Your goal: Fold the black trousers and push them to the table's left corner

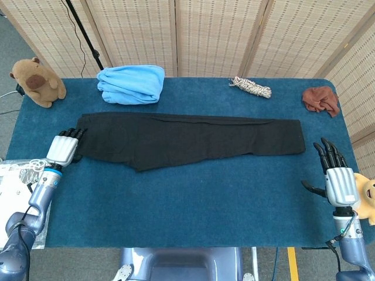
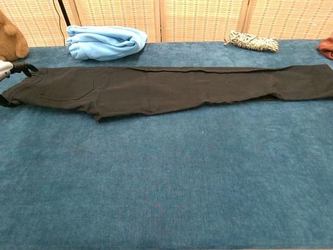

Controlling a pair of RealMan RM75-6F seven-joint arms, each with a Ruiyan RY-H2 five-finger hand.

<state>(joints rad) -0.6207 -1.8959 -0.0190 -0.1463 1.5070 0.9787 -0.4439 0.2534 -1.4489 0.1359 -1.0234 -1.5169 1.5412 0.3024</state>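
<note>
The black trousers (image 1: 187, 140) (image 2: 171, 88) lie flat and stretched out across the blue table (image 1: 193, 205), waist at the left and leg ends at the right. My left hand (image 1: 63, 149) (image 2: 10, 67) lies at the waistband end, its dark fingers (image 1: 73, 133) partly curled and just touching the waist edge. In the chest view its thumb shows by the lower waist corner. My right hand (image 1: 337, 178) stands open near the table's right edge with fingers spread, below and to the right of the leg ends, holding nothing. The chest view does not show it.
A folded light-blue fleece (image 1: 130, 84) (image 2: 104, 41) lies at the back left and a coil of rope (image 1: 251, 87) at the back middle. A brown cloth (image 1: 320, 99) sits back right. A brown plush (image 1: 36, 82) occupies the far left corner, a yellow plush (image 1: 369, 196) the right edge.
</note>
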